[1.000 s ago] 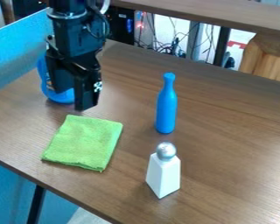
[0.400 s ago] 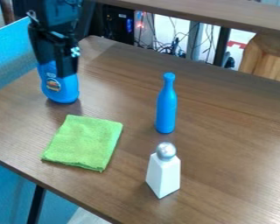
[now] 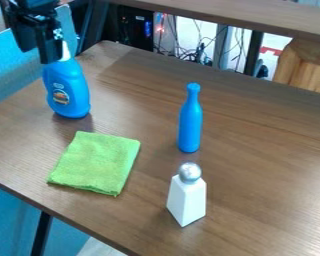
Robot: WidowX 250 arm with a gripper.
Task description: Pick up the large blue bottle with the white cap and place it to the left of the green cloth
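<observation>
The black gripper (image 3: 42,56) is at the upper left, at the height of the neck of a blue spray bottle (image 3: 67,90) and partly in front of its top. Whether it touches the bottle I cannot tell. The spray bottle stands upright with a label on its front. Below it a folded green cloth (image 3: 96,162) lies flat. A slim blue bottle (image 3: 190,120) stands upright near the middle. Closer to the camera stands a white tapered bottle (image 3: 187,196) with a silver ball top.
Everything stands on a brown wooden table (image 3: 269,165). A blue panel (image 3: 16,65) runs along its left side. Behind the far edge are cables (image 3: 189,52), a dark computer case (image 3: 134,29), a raised wooden shelf (image 3: 243,15) and a wooden piece (image 3: 306,67).
The gripper has moved up and left, away from the cloth. More of the blue spray bottle now shows, including its label and white neck. The cloth and the other bottles have not moved.
</observation>
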